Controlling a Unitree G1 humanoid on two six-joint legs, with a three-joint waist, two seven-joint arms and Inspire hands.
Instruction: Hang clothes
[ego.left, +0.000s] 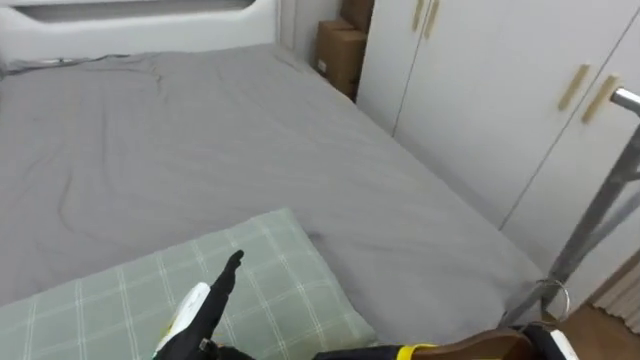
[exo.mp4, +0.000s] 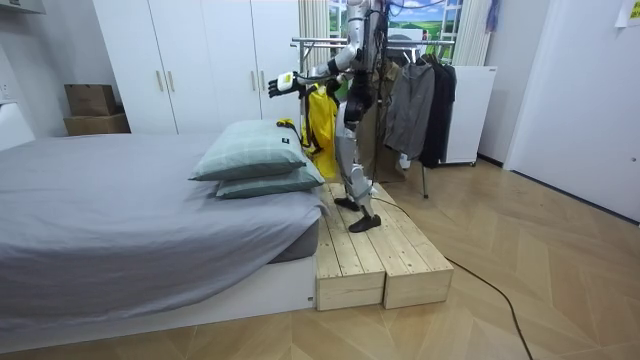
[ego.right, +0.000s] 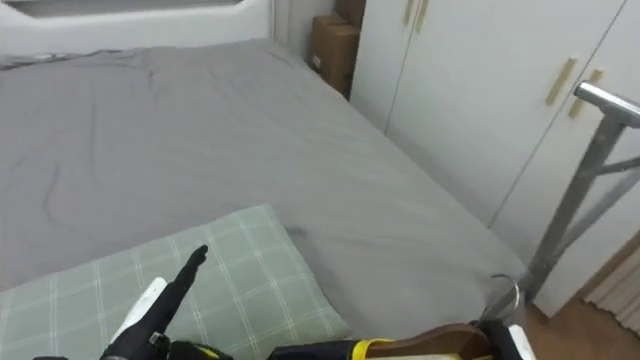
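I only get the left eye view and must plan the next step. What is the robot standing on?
Observer: A wooden platform at the pillow end of the bed.
Operator: What is on the hanger at my lower edge?
Observer: It looks like a yellow garment, hanging down in front of the robot.
Operator: Is the rack free?
Observer: No, dark clothes hang on it, behind the robot.
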